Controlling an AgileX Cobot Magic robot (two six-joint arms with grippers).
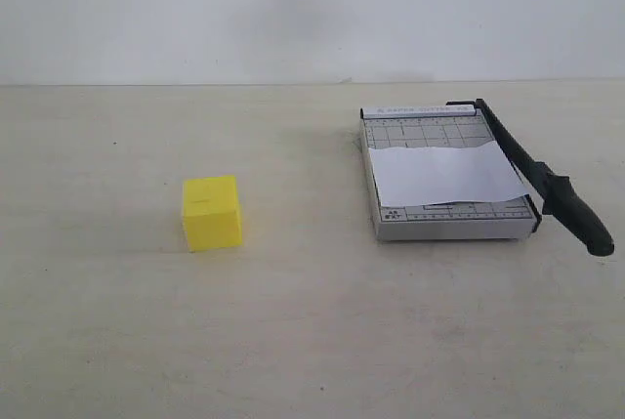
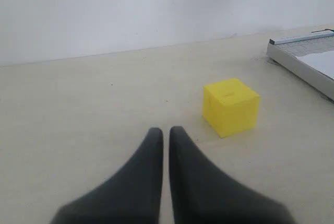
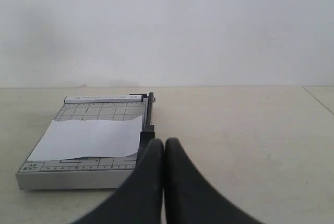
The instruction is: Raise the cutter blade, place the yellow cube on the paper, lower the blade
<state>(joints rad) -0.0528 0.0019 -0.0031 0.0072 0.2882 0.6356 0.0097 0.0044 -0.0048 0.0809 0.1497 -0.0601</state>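
The yellow cube (image 1: 212,211) rests on the table left of centre, also in the left wrist view (image 2: 231,106). The grey cutter base (image 1: 444,227) lies at the right with the white paper (image 1: 444,174) across it. The black blade arm (image 1: 532,173) lies flat along the base's right edge, its handle (image 1: 583,226) sticking out toward the front. My left gripper (image 2: 166,129) is shut and empty, short of the cube and to one side of it. My right gripper (image 3: 164,140) is shut and empty, just short of the cutter base (image 3: 68,178) and paper (image 3: 88,139), covering the blade's near end. Neither gripper appears in the exterior view.
A pale tabletop (image 1: 293,341) runs back to a white wall (image 1: 293,9). The cutter's corner (image 2: 305,57) enters the left wrist view beyond the cube. Bare table lies between cube and cutter.
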